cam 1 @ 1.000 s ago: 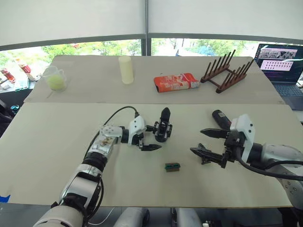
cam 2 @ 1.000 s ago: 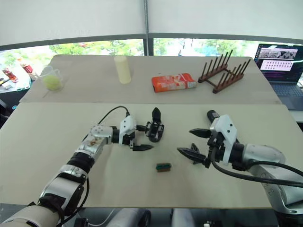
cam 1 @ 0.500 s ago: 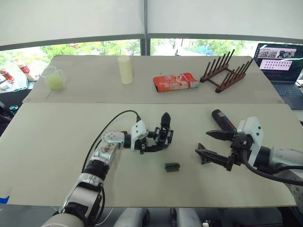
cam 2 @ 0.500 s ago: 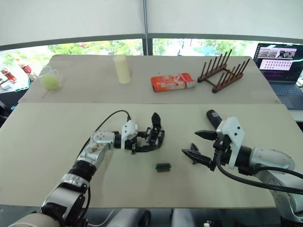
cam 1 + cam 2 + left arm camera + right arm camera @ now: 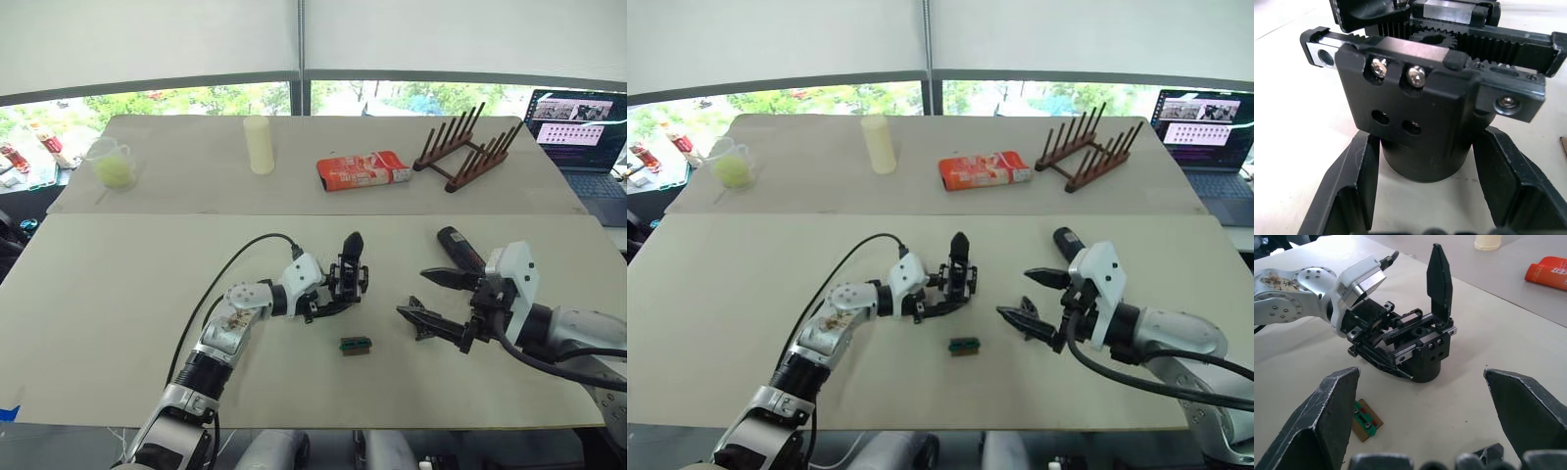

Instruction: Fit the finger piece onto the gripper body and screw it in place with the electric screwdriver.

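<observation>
Our left gripper [image 5: 939, 300] straddles the body [image 5: 1422, 355] mid-table, its 2 fingers spread around the round base, not visibly clamped. Our right gripper [image 5: 439, 304] hangs wide and empty, near the screwdriver [image 5: 458, 248]. We judge the body rigid, dense and top-heavy; hold the smooth base, clear of the toothed racks. We cannot pick out the finger piece.

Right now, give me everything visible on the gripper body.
The gripper body is a chunky black mechanism, matte plastic by its look, standing upright on the table on a round base. Its blocky middle carries toothed racks around a small gear, two silver screws above two empty holes, and one pointed finger standing straight up. The left end effector has its fingers on either side of the round base; actual contact is unclear. A small green-and-brown block lies just in front, apart.
</observation>
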